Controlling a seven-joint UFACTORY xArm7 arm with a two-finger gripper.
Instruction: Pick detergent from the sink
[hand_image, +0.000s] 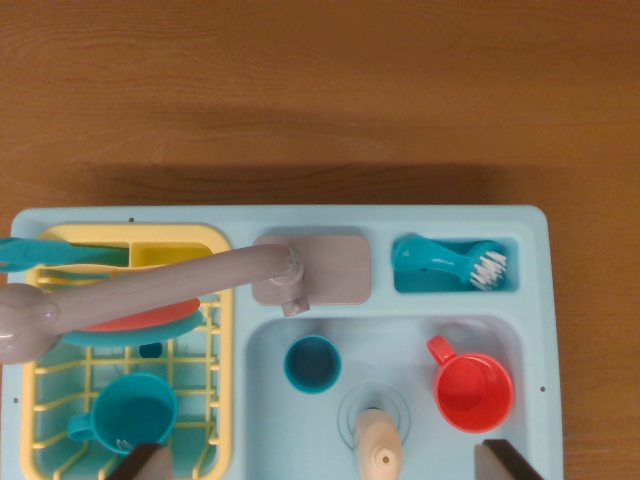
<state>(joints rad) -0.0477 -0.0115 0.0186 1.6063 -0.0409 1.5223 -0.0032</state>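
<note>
Down at the bottom edge of the wrist view the gripper (325, 462) shows its two dark fingers (138, 462) spread wide apart, nothing between them but open air, and right in that gap, a touch toward the wrist view's right of centre, sits the detergent bottle (378, 448), beige, seen from above with its cap hole facing the camera. It stands in the basin of the pale blue toy sink (400, 330), over the round drain, so the target is already nearly lined up. Here is what a good pick needs, by my reading: nudge a little toward the wrist view's right to centre the bottle between the fingers, then come straight down and close on the body rather than the narrow top. Neighbours matter now. Just beside the bottle on the wrist view's right is the red cup (472, 392), near enough that the finger on that side could clip it, so a clean vertical drop counts. Up and to the left of the bottle is the teal cup (312, 364), less of a worry. Farther out, the grey tap (130, 292) swings over the yellow dish rack (222, 300), and a teal brush (450, 265) lies in its tray at the back, all well apart from the bottle.
</note>
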